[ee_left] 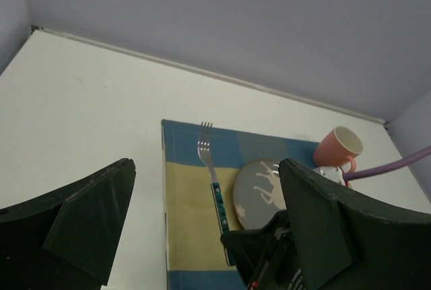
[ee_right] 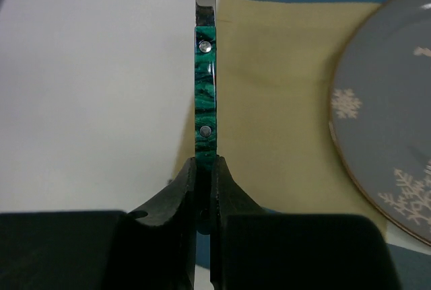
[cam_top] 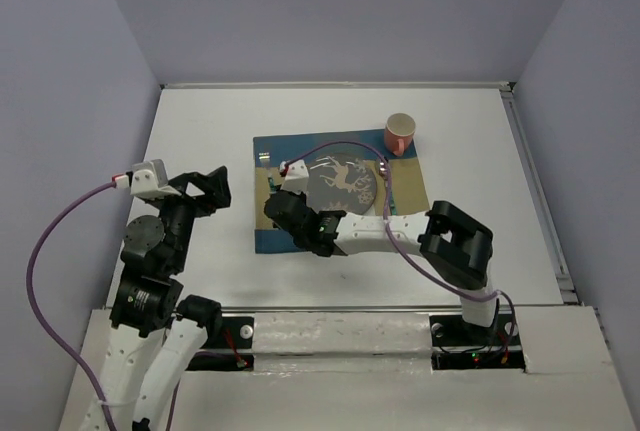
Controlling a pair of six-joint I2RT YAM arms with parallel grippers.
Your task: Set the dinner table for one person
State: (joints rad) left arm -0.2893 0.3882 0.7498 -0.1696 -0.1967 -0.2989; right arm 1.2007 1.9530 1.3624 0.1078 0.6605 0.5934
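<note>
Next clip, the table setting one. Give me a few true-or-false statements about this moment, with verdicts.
1. The right gripper is shut on the green handle of the fork. True.
2. The mug is lying on its side. False: it stands upright near the far right corner of the placemat.
3. In the top view, the fork is to the left of the plate. True.
4. The left gripper holds a knife. False: it is open and empty, off to the left of the placemat.
5. The plate sits off the placemat. False: it sits on the placemat.
</note>
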